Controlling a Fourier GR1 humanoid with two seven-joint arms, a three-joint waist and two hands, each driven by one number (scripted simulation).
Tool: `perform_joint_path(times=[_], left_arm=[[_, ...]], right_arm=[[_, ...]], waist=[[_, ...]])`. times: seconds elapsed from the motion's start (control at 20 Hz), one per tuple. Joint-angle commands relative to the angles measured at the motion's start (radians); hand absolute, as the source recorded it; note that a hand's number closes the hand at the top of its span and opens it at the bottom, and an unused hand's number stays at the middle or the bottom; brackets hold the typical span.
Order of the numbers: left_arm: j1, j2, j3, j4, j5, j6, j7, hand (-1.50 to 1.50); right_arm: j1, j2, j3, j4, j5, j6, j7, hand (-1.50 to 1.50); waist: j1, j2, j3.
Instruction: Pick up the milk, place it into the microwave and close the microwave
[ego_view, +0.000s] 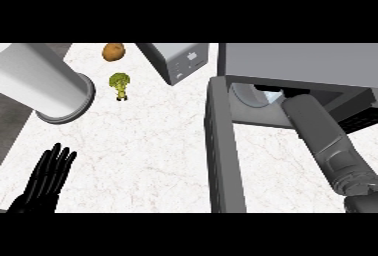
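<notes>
The right arm (325, 145) reaches deep into the microwave (295, 65); its hand is hidden, so I cannot tell its state. Set the milk down upright before withdrawing. The left hand (46, 181) rests open at lower left.

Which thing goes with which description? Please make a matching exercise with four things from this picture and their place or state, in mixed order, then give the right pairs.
Things:
1. potato
2. broccoli
3. left hand
4. microwave door

Descriptions:
A. open, fingers straight, resting at the lower left edge
B. green, on the counter nearer the robot than the brown thing
C. standing open, seen edge-on
D. brown, at the far edge of the counter

Pairs: 1-D, 2-B, 3-A, 4-C
</notes>
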Motion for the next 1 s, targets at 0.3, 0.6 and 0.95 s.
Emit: perform_joint_path(times=[0.3,0.6,0.95], left_arm=[[-0.004,-0.014,-0.025,0.014,-0.04,0.0,-0.023,-1.5],[-0.023,-0.024,-0.037,-0.017,-0.031,0.007,0.008,-1.5],[-0.015,-0.037,-0.064,0.022,-0.047,-0.022,-0.043,-1.5]], right_arm=[[-0.029,0.003,0.032,0.069,0.046,0.016,0.019,-1.5],[-0.041,-0.007,-0.007,0.041,0.003,0.171,-0.048,-1.5],[0.048,0.065,-0.076,0.011,-0.068,0.214,-0.187,-1.5]], waist=[[0.016,0.005,0.0],[0.012,0.006,0.003],[-0.009,-0.003,0.001]])
